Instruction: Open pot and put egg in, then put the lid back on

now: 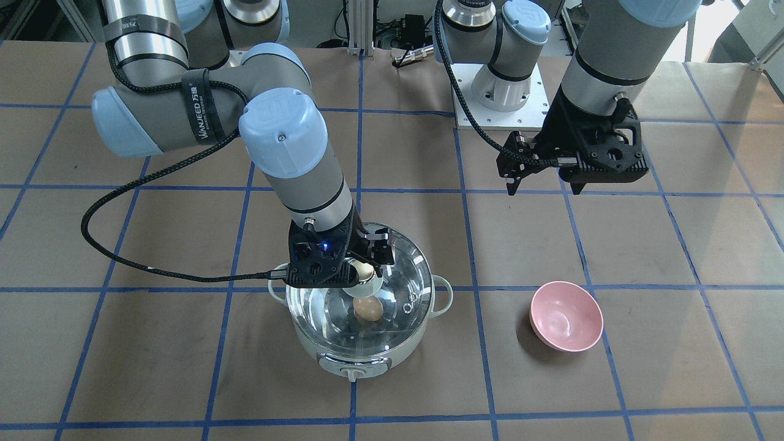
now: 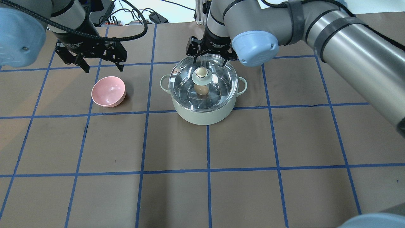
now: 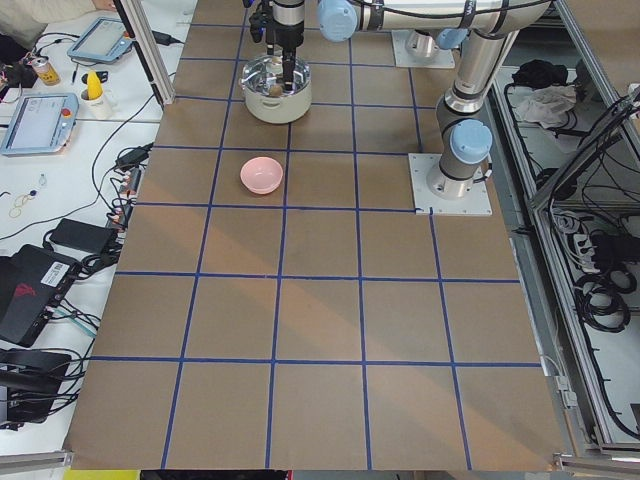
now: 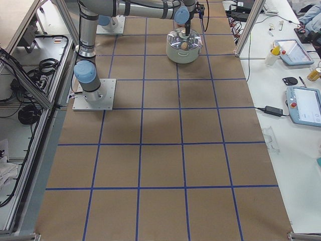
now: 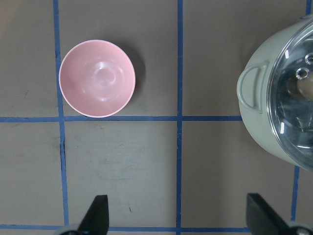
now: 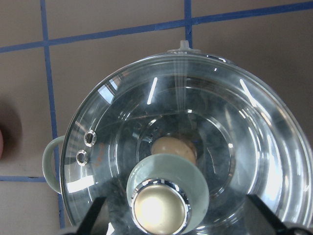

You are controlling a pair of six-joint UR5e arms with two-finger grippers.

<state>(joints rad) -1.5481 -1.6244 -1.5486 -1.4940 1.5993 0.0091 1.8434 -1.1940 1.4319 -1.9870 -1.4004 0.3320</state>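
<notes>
The pot (image 2: 202,116) stands mid-table, pale mint-white, with the clear glass lid (image 2: 221,79) sitting on it. The tan egg (image 2: 202,90) lies inside on the steel bottom and shows through the glass (image 6: 173,147). My right gripper (image 1: 361,266) is open just above the lid; in the right wrist view its fingers stand wide apart on either side of the cream knob (image 6: 159,210) without touching it. My left gripper (image 2: 102,65) is open and empty, hovering over the table behind the pink bowl (image 2: 108,91).
The pink bowl (image 1: 566,315) is empty and sits to the pot's left as the robot sees it. The brown table with blue grid lines (image 2: 208,171) spreads around both. The pot's control knob (image 1: 352,372) faces the operators' side.
</notes>
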